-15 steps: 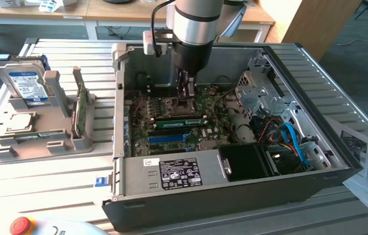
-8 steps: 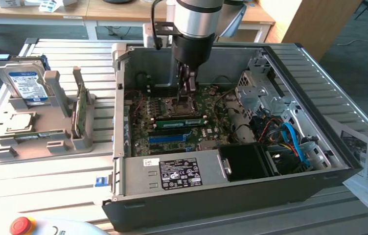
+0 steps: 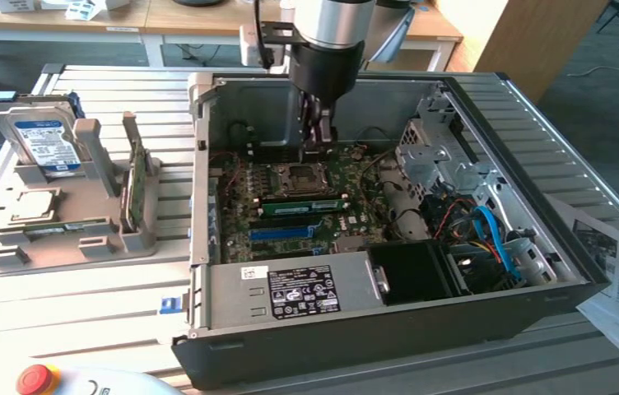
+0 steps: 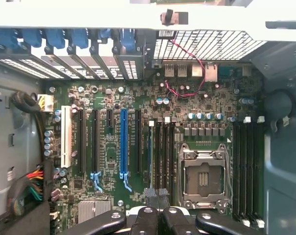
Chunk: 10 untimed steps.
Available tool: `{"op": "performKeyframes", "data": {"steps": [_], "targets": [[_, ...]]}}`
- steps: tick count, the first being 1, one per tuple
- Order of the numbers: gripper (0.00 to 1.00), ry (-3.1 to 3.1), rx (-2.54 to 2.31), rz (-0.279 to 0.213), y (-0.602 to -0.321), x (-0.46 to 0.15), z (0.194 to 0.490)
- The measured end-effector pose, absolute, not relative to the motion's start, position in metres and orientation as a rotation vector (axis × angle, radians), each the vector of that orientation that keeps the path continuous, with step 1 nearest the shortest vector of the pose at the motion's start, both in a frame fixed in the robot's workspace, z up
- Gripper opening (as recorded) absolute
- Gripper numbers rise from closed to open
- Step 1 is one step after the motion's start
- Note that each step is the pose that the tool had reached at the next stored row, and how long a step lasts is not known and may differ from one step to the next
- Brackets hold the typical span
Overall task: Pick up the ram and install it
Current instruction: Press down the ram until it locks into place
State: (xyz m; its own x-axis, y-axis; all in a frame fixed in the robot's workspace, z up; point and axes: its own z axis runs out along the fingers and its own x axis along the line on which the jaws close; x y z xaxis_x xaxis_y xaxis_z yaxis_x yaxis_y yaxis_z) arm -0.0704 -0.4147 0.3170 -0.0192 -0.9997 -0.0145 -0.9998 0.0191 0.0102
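Hand (image 3: 318, 136), fingers pressed together, over motherboard (image 4: 108, 147) at case's (image 3: 573, 280) 12 o'clock; ram (image 3: 304, 204) lies seated in slot; advisable: press squarely, evenly.

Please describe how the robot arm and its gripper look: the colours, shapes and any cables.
The arm ends in a silver metal cylinder, with a wider black cylindrical section below it. A thin black cable runs beside it. The gripper is narrow and black; in the wrist view its fingers are glossy black, rounded links with round pivots.

Matt grey metal computer case (image 3: 529, 309), glossy green motherboard (image 4: 113, 147), slatted metal table (image 3: 90, 296)
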Motion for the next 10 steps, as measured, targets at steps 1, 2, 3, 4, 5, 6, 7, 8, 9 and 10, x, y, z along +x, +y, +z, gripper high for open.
{"op": "performKeyframes", "data": {"steps": [1,2,3,4,5,6,7,8,9,10], "targets": [[0.11,2.24,-2.198,0.027,-0.415,-0.07,0.319],[0.11,2.24,-2.198,0.027,-0.415,-0.07,0.321],[0.11,2.241,-2.198,0.027,-0.415,-0.07,0.323],[0.11,2.241,-2.198,0.026,-0.415,-0.07,0.325],[0.11,2.241,-2.198,0.026,-0.415,-0.07,0.327],[0.11,2.241,-2.198,0.026,-0.415,-0.07,0.329],[0.11,2.241,-2.198,0.026,-0.415,-0.07,0.331],[0.11,2.241,-2.198,0.026,-0.415,-0.07,0.332],[0.11,2.241,-2.198,0.026,-0.415,-0.07,0.334],[0.11,2.241,-2.198,0.026,-0.415,-0.07,0.335]]}}
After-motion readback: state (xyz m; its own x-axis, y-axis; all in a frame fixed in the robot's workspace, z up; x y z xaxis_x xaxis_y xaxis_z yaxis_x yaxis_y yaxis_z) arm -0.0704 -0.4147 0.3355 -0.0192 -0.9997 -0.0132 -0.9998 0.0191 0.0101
